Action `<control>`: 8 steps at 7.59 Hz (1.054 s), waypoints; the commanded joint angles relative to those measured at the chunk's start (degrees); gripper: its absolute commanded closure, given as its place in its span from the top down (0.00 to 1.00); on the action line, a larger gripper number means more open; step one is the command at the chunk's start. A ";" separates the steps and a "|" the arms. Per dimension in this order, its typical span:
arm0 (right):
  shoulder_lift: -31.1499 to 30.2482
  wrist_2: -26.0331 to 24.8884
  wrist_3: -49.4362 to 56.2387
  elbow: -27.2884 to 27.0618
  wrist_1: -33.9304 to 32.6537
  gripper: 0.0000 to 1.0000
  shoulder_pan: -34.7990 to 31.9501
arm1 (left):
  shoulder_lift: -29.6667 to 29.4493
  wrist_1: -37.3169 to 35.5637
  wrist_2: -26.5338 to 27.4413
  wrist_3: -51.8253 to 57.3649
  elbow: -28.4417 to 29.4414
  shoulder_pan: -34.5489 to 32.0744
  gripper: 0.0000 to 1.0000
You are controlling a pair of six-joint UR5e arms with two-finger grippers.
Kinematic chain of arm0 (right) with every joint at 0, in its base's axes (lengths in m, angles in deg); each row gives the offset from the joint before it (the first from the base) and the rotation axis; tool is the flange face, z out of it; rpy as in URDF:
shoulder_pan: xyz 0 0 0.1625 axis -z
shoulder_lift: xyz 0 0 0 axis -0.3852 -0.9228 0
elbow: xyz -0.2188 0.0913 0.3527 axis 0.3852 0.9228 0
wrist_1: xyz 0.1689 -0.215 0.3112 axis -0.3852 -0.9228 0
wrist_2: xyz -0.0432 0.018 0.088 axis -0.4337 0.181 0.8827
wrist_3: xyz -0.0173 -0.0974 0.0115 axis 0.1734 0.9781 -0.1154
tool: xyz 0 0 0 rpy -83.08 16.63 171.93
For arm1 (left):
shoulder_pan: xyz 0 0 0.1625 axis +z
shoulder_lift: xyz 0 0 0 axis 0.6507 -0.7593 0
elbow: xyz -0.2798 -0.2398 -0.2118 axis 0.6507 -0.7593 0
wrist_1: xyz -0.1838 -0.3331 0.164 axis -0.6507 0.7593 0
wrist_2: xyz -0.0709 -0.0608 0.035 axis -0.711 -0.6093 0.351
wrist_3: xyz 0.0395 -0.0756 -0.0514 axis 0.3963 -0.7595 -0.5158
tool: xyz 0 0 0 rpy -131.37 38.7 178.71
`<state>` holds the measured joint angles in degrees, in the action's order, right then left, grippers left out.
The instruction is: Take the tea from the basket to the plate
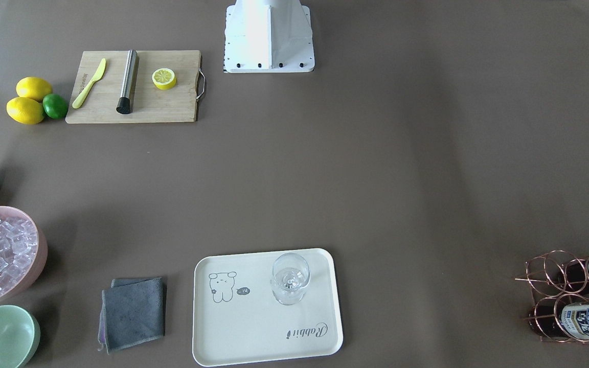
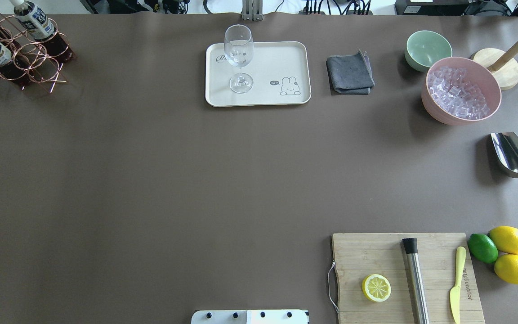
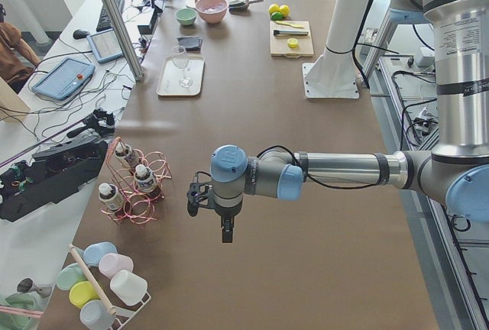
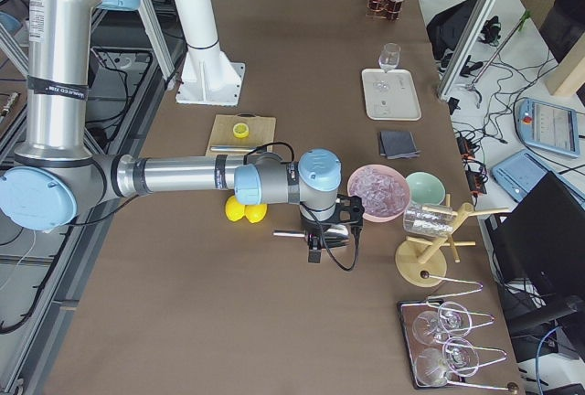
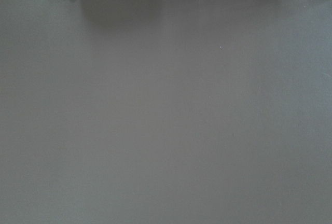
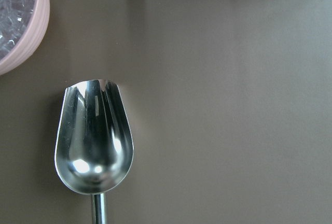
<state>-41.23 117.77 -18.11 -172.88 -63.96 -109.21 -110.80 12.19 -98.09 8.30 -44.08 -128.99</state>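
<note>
- Three tea bottles [image 2: 34, 21] sit in cells of the basket [image 2: 32, 63], at the desk's [image 2: 151, 180] far-left corner in the overhead view.
- The plate [image 2: 268, 63] lies at the far edge, mid-desk, well apart from the basket. A glass [image 2: 239, 54] stands upright on it, at the end opposite the cartoon.
- The left gripper [image 3: 226, 232] hangs over bare desk, near the basket but not touching it. I cannot tell whether its jaws are apart or together.
- The right gripper [image 4: 313, 250] hangs above the scoop [image 6: 94, 141], which lies just beside the pink bowl [image 6: 21, 32] of ice. I cannot tell how its jaws stand either.
- A grey cloth [image 2: 350, 74] lies between the plate and the green bowl [image 2: 427, 48].
</note>
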 commanded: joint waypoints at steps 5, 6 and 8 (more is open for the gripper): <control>0.11 -0.23 0.35 -0.03 0.46 1.00 0.95 | -27.56 -15.05 -4.18 -39.36 6.27 -3.45 0.98; 0.11 -0.23 0.27 -0.02 0.46 1.00 1.21 | -31.12 -14.88 -4.01 -44.33 8.76 -3.46 0.98; 0.11 -0.32 0.35 0.06 0.37 1.00 1.48 | -36.57 -14.35 -3.57 -53.54 12.10 -2.93 0.98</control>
<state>-41.12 117.51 -17.79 -172.87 -63.51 -107.94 -141.67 -2.30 -101.94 -35.87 -35.63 -132.25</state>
